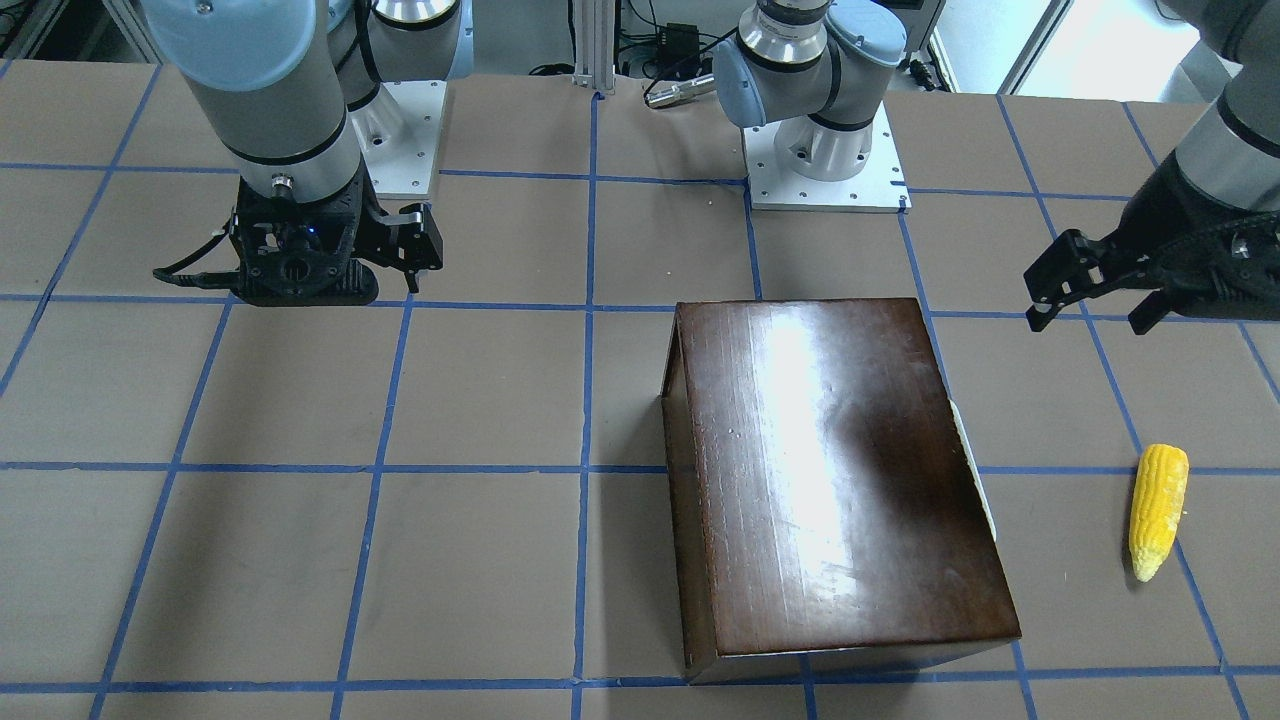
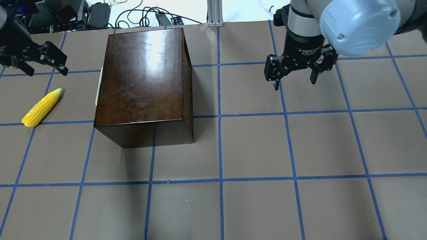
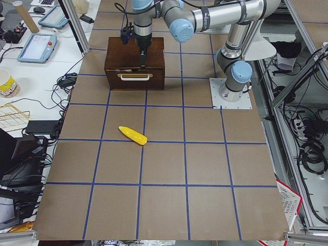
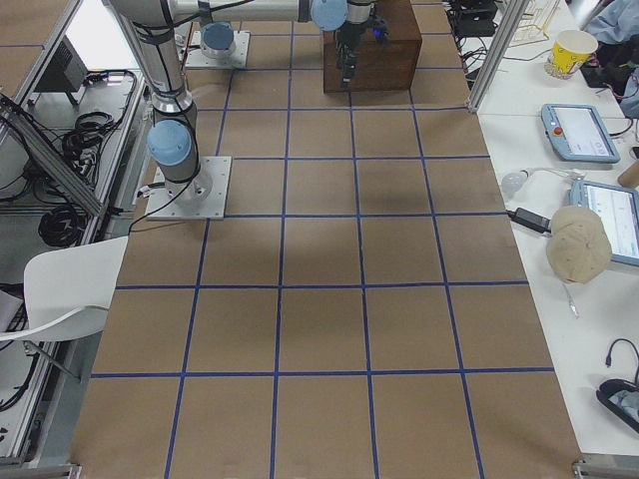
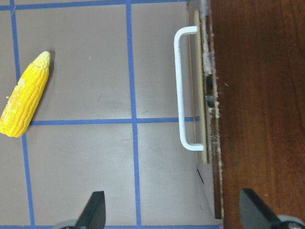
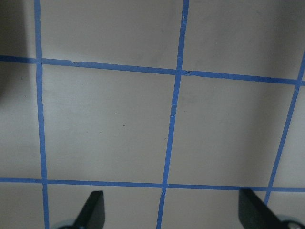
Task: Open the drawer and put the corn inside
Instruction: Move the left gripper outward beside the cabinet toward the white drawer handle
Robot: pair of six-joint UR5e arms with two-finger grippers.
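The cabinet point(image 2: 143, 76) sat on the surface point(image 2: 267, 150), its drawer point(image 3: 134, 79) shut. The left pincer point(image 2: 48, 72) and right pincer point(image 2: 295, 84) hung open, empty. The corn point(image 2: 41, 107) lay apart, out before the drawer front. Pulling the slim handle point(image 5: 180, 90) might drag the unbraced cabinet, or slide the drawer into the corn.

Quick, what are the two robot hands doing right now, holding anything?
Left hand: open, holding nothing.
Right hand: open, holding nothing.
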